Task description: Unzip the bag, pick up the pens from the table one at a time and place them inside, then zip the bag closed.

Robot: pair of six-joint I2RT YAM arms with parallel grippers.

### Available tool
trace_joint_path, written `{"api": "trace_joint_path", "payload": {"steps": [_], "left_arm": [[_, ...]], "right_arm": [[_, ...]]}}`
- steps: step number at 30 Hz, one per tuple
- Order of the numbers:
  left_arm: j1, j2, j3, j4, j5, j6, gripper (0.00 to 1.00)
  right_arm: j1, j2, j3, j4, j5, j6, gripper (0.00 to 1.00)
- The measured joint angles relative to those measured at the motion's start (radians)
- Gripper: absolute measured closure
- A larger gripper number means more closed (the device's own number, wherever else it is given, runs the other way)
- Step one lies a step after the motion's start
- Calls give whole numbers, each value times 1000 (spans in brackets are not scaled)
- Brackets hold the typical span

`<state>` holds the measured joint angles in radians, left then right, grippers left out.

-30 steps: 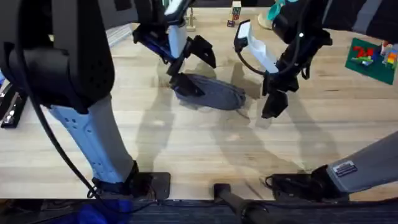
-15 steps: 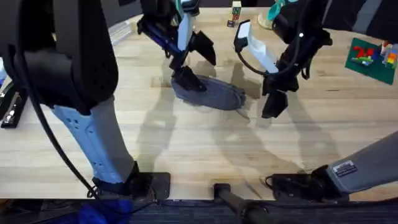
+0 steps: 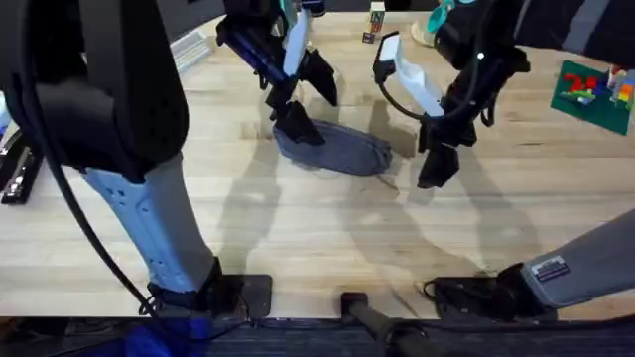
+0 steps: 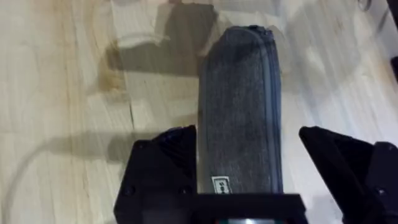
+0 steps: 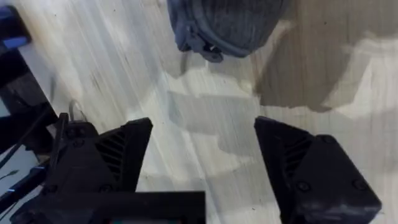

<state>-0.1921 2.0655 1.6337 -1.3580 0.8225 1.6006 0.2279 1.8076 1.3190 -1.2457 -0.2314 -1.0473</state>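
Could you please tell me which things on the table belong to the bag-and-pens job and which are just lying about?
Part of the job:
the bag, zipped shut
left gripper, open astride the bag's end
right gripper, open beside the bag's other end

Just lying about:
toy bricks on a green plate
small blocks at the table's far edge

From above I see the bag (image 3: pixel 335 148) lying on the table (image 3: pixel 298 228), my left gripper (image 3: pixel 295 124) down at its left end and my right gripper (image 3: pixel 437 169) hanging near its right end
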Motion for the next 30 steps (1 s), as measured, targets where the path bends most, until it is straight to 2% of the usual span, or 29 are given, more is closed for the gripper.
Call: {"api": "trace_joint_path", "payload": {"steps": [9,22,23,25,28,29,30], "left_arm": [[-4,0,0,-3,-36,-60,4],[-19,0,0,-3,-38,-72,6],[-19,0,0,-4,-38,-77,54],[-19,0,0,-4,-39,-79,329],[-19,0,0,-4,-39,-79,799],[-20,0,0,-3,-42,-75,919],[-21,0,0,1,-43,-77,947]], "right_arm": [[0,0,0,-28,0,0,5],[0,0,0,-29,0,0,5],[0,0,0,-29,0,0,5],[0,0,0,-29,0,0,5],[0,0,0,-29,0,0,4],[0,0,0,-29,0,0,4],[0,0,0,-29,0,0,4]]}}
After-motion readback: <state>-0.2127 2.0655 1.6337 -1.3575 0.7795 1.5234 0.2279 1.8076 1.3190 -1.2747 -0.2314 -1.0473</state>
